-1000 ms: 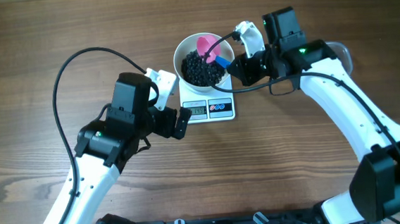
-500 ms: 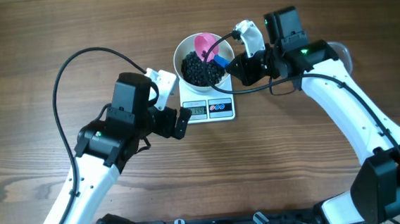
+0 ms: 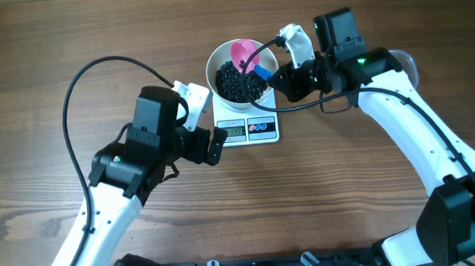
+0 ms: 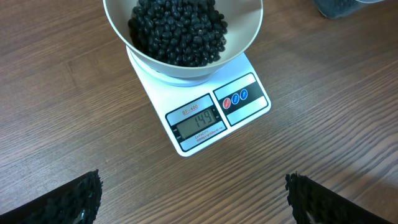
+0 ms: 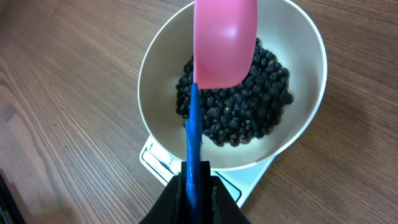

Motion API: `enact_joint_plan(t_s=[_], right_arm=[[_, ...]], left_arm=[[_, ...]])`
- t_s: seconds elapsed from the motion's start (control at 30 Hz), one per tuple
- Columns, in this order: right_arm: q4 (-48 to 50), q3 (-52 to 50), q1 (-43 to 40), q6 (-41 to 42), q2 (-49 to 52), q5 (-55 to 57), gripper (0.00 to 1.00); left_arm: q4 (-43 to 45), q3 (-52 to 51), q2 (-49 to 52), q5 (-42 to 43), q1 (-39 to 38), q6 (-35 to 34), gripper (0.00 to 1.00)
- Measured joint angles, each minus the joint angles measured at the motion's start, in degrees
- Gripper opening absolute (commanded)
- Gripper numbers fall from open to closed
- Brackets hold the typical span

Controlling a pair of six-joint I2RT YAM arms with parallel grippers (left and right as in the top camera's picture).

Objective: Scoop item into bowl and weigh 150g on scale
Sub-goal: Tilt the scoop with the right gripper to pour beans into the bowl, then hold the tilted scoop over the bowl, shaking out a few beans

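On top of the scale [image 3: 248, 130], the bowl [image 3: 210, 68] stands upright and covers the rear of the platform. The display [image 4: 198, 119] and the three round buttons [image 4: 235, 98] are exposed along the scale's front edge. The display reads 149 in the left wrist view.

The item [image 3: 234, 83], a heap of small black beans, lies inside the bowl above the scale. It fills the bottom and is mounded toward the centre, with the upper wall of the bowl bare.

Right pincer [image 3: 274, 76]: positioned just beside the scale's right rear corner, at the bowl rim. Its jaws are pressed together on the blue handle [image 5: 193, 140] of the scoop [image 3: 247, 52]. The pink scoop head sits over the beans on the side of the bowl farthest from the scale's display, hollow side facing up. Whether the head touches the beans cannot be determined.

Left pincer [image 3: 207, 122]: positioned just beside the scale's left edge, over the desk [image 3: 63, 36]. Its jaws are spread wide, with bare desk between them. In the left wrist view the fingertips [image 4: 62, 199] show at the lower corners, in front of the scale and apart from it.
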Motion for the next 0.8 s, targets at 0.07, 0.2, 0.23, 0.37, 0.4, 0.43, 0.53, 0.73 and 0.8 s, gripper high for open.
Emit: enact_joint_plan(t_s=[0.07,0.2,0.23,0.37,0.4,0.43,0.53,0.73,0.8], right_arm=[[0.2,0.0,0.0,0.0,0.0,0.0,0.04],[0.83,0.0,0.0,0.0,0.0,0.0,0.04],[1.01,0.0,0.0,0.0,0.0,0.0,0.04],[1.46,0.0,0.0,0.0,0.0,0.0,0.04],[1.46,0.0,0.0,0.0,0.0,0.0,0.04],[1.46,0.0,0.0,0.0,0.0,0.0,0.04],[1.46,0.0,0.0,-0.61,0.0,0.0,0.04],[1.42,0.0,0.0,-4.98,0.0,0.02,0.04],[1.42,0.0,0.0,-5.99,0.0,0.02,0.04]], left_arm=[[0.0,0.0,0.0,-0.02,0.0,0.0,1.0],[0.0,0.0,0.0,0.0,0.0,0.0,1.0],[0.0,0.0,0.0,0.0,0.0,0.0,1.0],[0.0,0.0,0.0,0.0,0.0,0.0,1.0],[0.0,0.0,0.0,0.0,0.0,0.0,1.0],[0.0,0.0,0.0,0.0,0.0,0.0,1.0],[0.0,0.0,0.0,0.0,0.0,0.0,1.0],[0.0,0.0,0.0,-0.02,0.0,0.0,1.0],[0.0,0.0,0.0,0.0,0.0,0.0,1.0]])
